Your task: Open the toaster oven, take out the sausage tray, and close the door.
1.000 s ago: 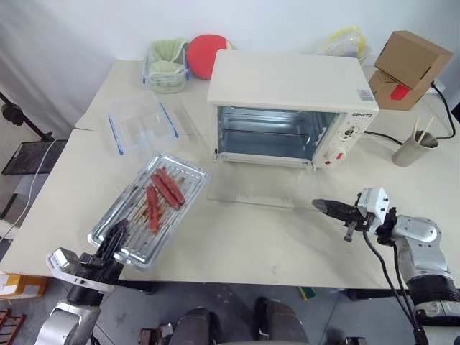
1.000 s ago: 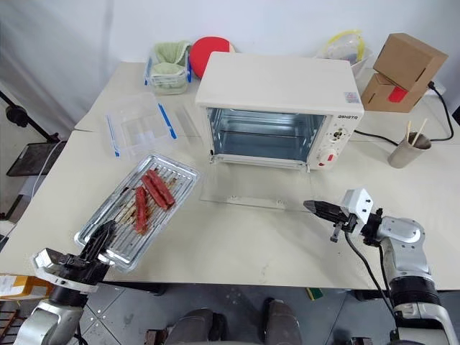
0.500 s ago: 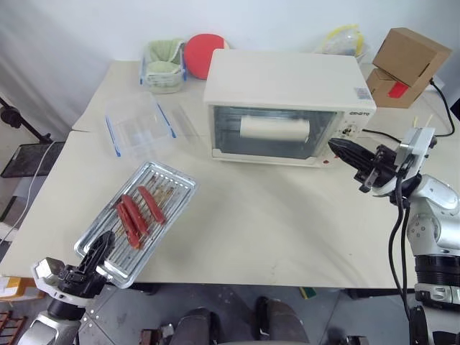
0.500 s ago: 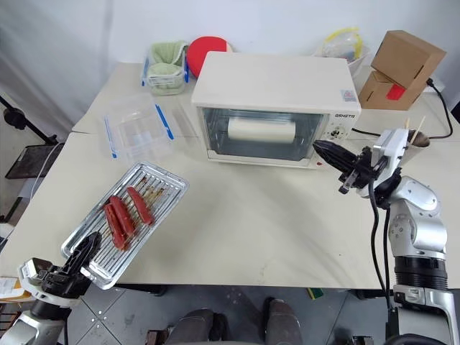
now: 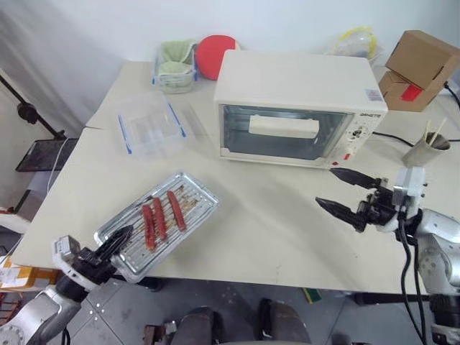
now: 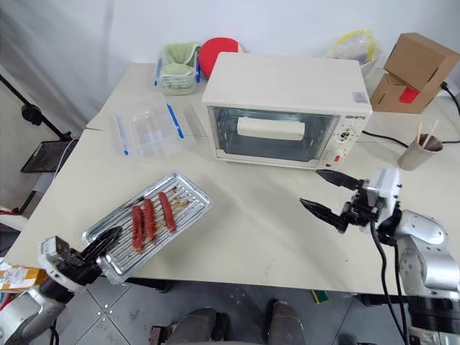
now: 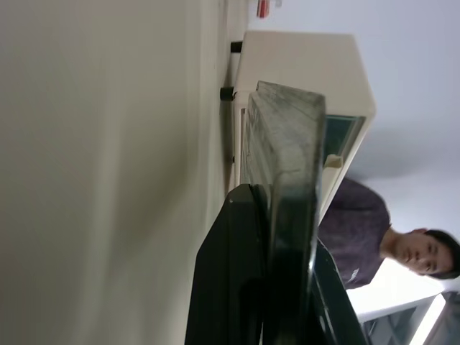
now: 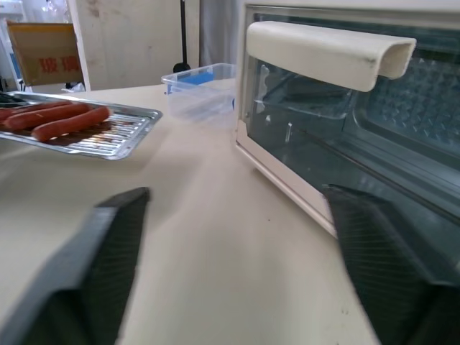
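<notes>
Tray (image 5: 158, 224): thin, stiff, light metal; left gripper (image 5: 118, 240) clamps its near rim; right gripper (image 5: 346, 193) spread apart.

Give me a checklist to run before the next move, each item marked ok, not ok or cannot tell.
1. Door shut against the toaster oven: ok.
2. Sausage tray out of the oven: ok.
3. Left hand gripping the tray's near corner: ok.
4. Tray resting flat on the table: cannot tell; its near end overhangs the edge.
5. Right hand open, holding nothing, clear of the oven: ok.
6. Three sausages on the rack: ok.
</notes>
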